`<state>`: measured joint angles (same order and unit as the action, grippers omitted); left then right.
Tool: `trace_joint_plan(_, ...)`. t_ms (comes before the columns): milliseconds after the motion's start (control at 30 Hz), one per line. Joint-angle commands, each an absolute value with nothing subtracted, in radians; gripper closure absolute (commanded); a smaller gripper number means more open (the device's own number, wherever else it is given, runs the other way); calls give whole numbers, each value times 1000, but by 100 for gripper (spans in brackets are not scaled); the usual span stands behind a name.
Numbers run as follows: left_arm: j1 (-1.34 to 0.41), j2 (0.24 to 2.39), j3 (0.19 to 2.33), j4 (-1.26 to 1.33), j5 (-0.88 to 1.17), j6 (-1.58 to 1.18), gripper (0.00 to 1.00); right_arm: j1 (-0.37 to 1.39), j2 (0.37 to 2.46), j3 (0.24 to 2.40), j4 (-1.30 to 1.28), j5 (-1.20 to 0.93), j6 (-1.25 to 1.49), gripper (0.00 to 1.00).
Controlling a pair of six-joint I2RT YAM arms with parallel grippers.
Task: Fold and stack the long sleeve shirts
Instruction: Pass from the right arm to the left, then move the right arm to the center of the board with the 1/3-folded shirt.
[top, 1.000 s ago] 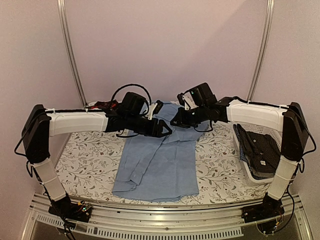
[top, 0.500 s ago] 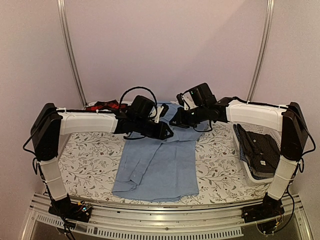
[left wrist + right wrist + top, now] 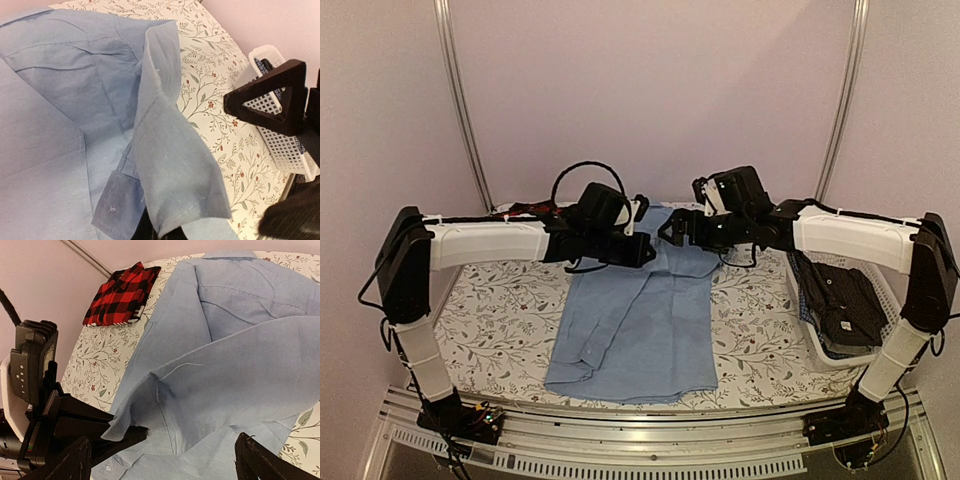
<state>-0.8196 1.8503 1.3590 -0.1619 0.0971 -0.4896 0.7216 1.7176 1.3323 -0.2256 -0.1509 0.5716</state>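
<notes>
Blue shirt (image 3: pixel 640 330) edge pinched in left gripper (image 3: pixel 643 252) | right gripper (image 3: pixel 164 445) spread just above it

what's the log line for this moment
left hand: shut on light blue shirt sleeve | right hand: open, empty

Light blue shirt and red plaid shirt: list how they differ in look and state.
The light blue shirt is plain, the red plaid shirt checked. The light blue shirt lies spread across mid-table; the red plaid shirt sits folded compactly at the far left corner. The left fingers pinch the light blue shirt; nothing touches the red plaid shirt. Both rest on the floral table.
</notes>
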Motion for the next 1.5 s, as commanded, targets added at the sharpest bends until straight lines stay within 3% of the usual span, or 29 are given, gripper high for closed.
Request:
trace_joint_plan(0, -797, 1771, 1396, -206, 26, -473, 100, 718, 1601, 1272, -137, -11, 560, 1)
trace_joint_plan(367, -676, 1653, 1364, -290, 12, -486, 100, 713, 1517, 1152, -133, 152, 465, 1)
trace_joint_plan(933, -452, 1466, 1239, -397, 3, -490, 100, 715, 1620, 1056, -125, -26, 514, 1)
trace_joint_plan(1467, -365, 1552, 1072, -390, 58, -521, 100, 756, 1904, 1114, 24, -238, 612, 1)
